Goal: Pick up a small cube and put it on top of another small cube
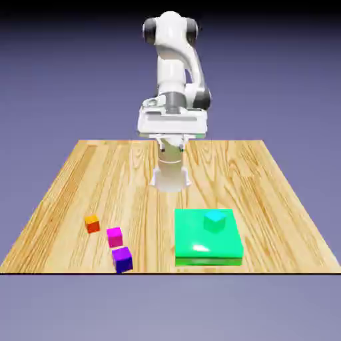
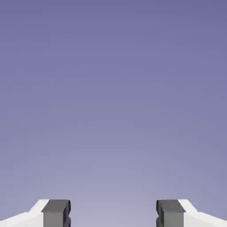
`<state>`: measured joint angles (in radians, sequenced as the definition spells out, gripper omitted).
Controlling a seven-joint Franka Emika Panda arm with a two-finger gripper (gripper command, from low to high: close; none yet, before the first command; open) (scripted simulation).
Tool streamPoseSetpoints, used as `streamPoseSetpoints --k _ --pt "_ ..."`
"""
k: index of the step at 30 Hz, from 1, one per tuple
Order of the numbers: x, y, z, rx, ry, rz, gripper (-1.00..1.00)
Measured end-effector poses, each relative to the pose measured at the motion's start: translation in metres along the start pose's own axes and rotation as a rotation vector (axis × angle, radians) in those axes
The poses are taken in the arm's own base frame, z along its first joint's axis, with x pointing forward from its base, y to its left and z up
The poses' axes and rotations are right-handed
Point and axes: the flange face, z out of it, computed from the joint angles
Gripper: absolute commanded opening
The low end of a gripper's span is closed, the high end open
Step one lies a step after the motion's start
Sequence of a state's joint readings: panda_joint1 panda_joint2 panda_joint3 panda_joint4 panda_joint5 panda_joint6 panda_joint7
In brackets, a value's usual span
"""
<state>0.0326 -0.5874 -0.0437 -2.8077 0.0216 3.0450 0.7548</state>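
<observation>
Little pink cube lower left of the frame, fingers wide open and empty
Cube's upright, turned slightly, no long axis I can make out — no readable writing either. Three other cubes: orange, purple-violet, and a teal one on one green slab, lower right...Correction, full text:

Pink cube at lower left of the frame — fingers wide open, holding nothing
It sits flat on the bench, turned slightly, about as long as wide. Four cubes total: that one, an orange cube, a purple-violet cube, plus a teal cube on one green slab, lower right.

exterior view high, facing arm, hand view facing backdrop
</observation>
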Motion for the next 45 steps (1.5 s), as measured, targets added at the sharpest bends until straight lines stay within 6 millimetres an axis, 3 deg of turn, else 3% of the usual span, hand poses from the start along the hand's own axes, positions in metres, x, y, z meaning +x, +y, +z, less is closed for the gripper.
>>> streamPoseSetpoints --k 7,14,20,25,30,35,40,45 --pt "0.060 0.035 -0.038 0.146 0.058 0.379 0.00" --pt "0.106 0.091 -0.061 0.284 0.065 0.774 0.00" --pt "0.131 0.150 -0.061 0.380 0.031 1.125 0.00" --pt "0.138 0.203 -0.047 0.432 -0.023 1.423 0.00" --pt "0.131 0.255 -0.019 0.448 -0.096 1.726 0.00" --pt "0.109 0.302 0.019 0.418 -0.183 2.030 0.00" --pt "0.070 0.342 0.064 0.332 -0.276 2.330 0.00" --pt "0.015 0.373 0.110 0.179 -0.364 2.618 0.00"
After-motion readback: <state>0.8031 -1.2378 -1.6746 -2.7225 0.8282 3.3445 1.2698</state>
